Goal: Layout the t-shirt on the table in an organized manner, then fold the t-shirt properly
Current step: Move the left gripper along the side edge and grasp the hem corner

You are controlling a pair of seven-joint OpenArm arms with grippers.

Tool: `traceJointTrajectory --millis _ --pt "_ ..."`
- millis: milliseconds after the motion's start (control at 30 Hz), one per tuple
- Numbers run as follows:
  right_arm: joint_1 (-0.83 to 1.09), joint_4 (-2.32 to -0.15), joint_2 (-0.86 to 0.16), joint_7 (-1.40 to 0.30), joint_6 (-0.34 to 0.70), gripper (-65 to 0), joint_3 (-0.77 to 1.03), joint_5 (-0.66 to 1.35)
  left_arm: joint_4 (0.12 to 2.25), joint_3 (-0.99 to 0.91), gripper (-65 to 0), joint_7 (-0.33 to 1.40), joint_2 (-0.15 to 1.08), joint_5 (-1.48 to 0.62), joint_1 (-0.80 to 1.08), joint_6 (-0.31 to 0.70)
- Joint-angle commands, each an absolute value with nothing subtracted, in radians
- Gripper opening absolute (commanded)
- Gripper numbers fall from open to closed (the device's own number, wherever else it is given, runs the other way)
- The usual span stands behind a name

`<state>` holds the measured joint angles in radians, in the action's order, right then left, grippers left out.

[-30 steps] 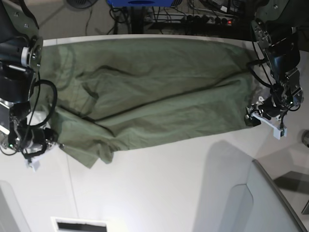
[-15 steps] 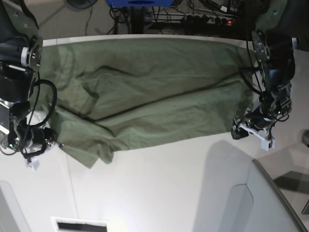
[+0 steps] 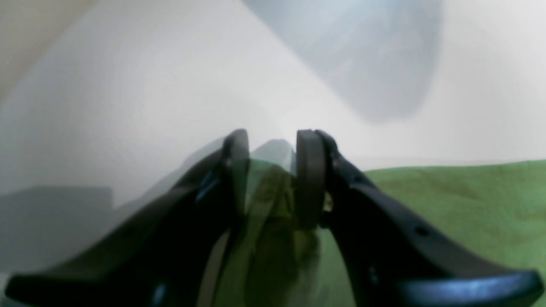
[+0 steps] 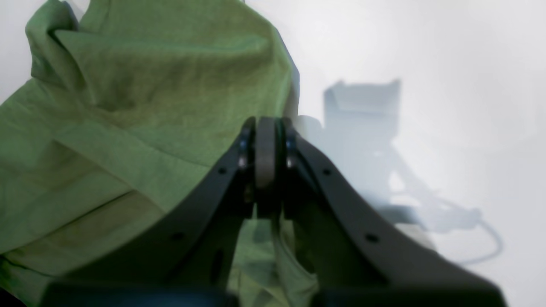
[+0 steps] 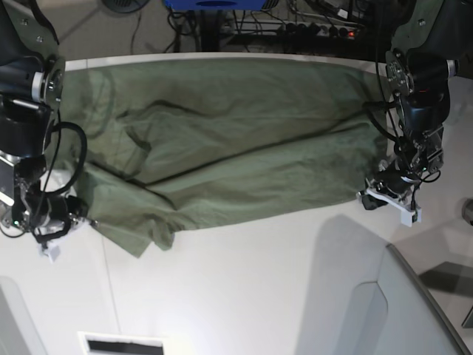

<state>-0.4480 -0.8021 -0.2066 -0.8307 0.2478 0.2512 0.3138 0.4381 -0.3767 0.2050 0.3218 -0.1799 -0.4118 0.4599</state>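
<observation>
The olive-green t-shirt (image 5: 222,140) lies spread and creased across the far half of the white table (image 5: 259,296). My left gripper (image 5: 375,198) sits at the shirt's right near corner. In the left wrist view its fingers (image 3: 311,175) stand close together on a blurred fold of the t-shirt (image 3: 448,200) that fills the gap in the left gripper (image 3: 273,170). My right gripper (image 5: 74,220) is at the shirt's left near corner. The right wrist view has the right gripper (image 4: 266,149) with its pads pressed together, and cloth of the t-shirt (image 4: 128,128) runs under and between its fingers.
A grey translucent panel (image 5: 414,310) rises at the near right. A white slotted piece (image 5: 122,344) sits at the near edge. Cables and a power strip (image 5: 318,26) lie behind the table's far edge. Bare tabletop stretches along the near side of the shirt.
My left gripper slid left along the table to the shirt's right near corner and its jaws narrowed onto the cloth. The right arm and the shirt's left side stayed still.
</observation>
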Motion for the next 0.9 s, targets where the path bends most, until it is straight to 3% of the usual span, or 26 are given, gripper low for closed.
traceJointTrajectory --millis 0,100,200,267,333,500,533,867 --pt "-0.476 -0.819 -0.219 -0.819 0.254 -64.4 0.252 0.325 0.438 -0.374 -47.7 0.255 0.328 -0.154 -0.414 0.463" --pt "-0.476 -0.819 -0.219 -0.819 0.254 -64.4 0.252 0.325 0.438 -0.367 -49.0 0.255 0.344 -0.154 -0.412 0.463" --pt "-0.476 -0.817 -0.219 -0.819 0.254 -64.4 0.252 0.325 0.438 -0.374 -55.9 0.255 0.348 -0.154 -0.412 0.463" --pt "-0.476 -0.817 -0.219 -0.819 0.254 -64.4 0.252 0.325 0.44 -0.369 -57.1 0.257 0.349 -0.154 -0.414 0.463" --pt "-0.476 -0.817 -0.219 -0.819 0.254 -64.4 0.252 0.325 0.461 -0.369 -52.2 0.26 0.361 -0.154 -0.412 0.463" --pt "-0.476 -0.816 -0.219 -0.819 0.254 -64.4 0.251 0.325 0.576 -0.377 -27.8 0.372 0.372 -0.162 -0.374 0.463" --pt "-0.476 -0.816 -0.219 -0.819 0.254 -64.4 0.251 0.325 0.607 -0.377 -25.3 0.381 0.372 -0.162 -0.358 0.463" --pt "-0.476 -0.816 -0.219 -0.819 0.254 -64.4 0.251 0.325 0.69 -0.377 -24.0 0.407 0.372 -0.163 -0.254 0.463"
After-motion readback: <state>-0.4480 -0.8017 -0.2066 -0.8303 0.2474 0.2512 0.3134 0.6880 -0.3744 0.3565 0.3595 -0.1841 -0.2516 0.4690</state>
